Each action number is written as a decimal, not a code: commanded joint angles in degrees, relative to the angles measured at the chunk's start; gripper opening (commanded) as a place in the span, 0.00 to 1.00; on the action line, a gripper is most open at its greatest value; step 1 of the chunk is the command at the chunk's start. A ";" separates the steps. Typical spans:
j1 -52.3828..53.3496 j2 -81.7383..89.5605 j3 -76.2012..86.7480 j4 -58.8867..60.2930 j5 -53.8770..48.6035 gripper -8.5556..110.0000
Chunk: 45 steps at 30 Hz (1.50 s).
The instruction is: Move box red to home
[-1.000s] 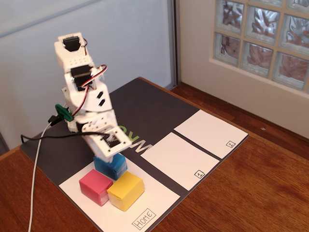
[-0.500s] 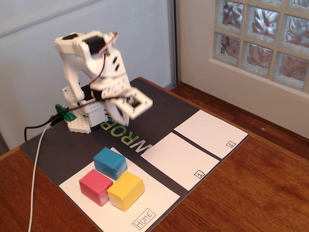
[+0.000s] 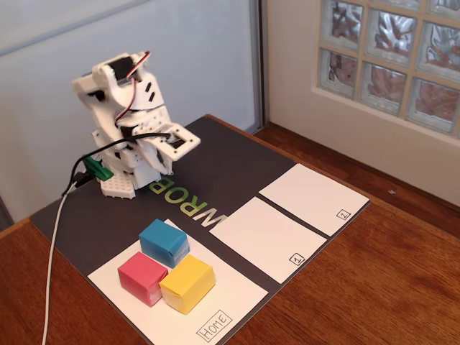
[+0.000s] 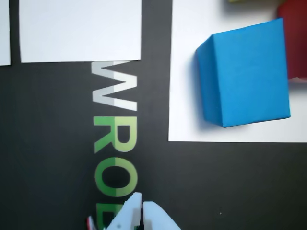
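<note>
On the Home sheet, at its left side in the fixed view, sits the red box, touching the blue box behind it and the yellow box to its right. By the look of it the red one is already home, so little seems left to do. Up at the far end of the dark mat the gripper is tucked close to the arm's base, empty, jaws pressed together with only a hairline between the tips. The red box lies well apart from it, down the mat toward the camera; in the wrist view just a sliver shows at top right, past the blue box. Writing: "Home" in a hand-drawn box at the sheet's corner, "1" and "2" on the smaller sheets, and white-to-green mat lettering reading "WROB", cut off by the frame.
</note>
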 commanded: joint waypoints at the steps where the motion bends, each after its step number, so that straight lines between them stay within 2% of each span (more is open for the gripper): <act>1: 1.14 6.33 4.48 -0.70 -1.93 0.07; 5: 3.34 21.88 12.83 2.81 -4.31 0.07; 9: 4.31 21.88 15.64 6.15 -4.04 0.07; 18: -0.26 21.88 23.29 0.35 4.31 0.07; 28: -0.97 21.88 28.04 -1.85 3.60 0.07; 31: -0.97 21.88 31.64 -4.31 0.70 0.07; 45: -1.85 21.97 31.82 -4.31 1.23 0.07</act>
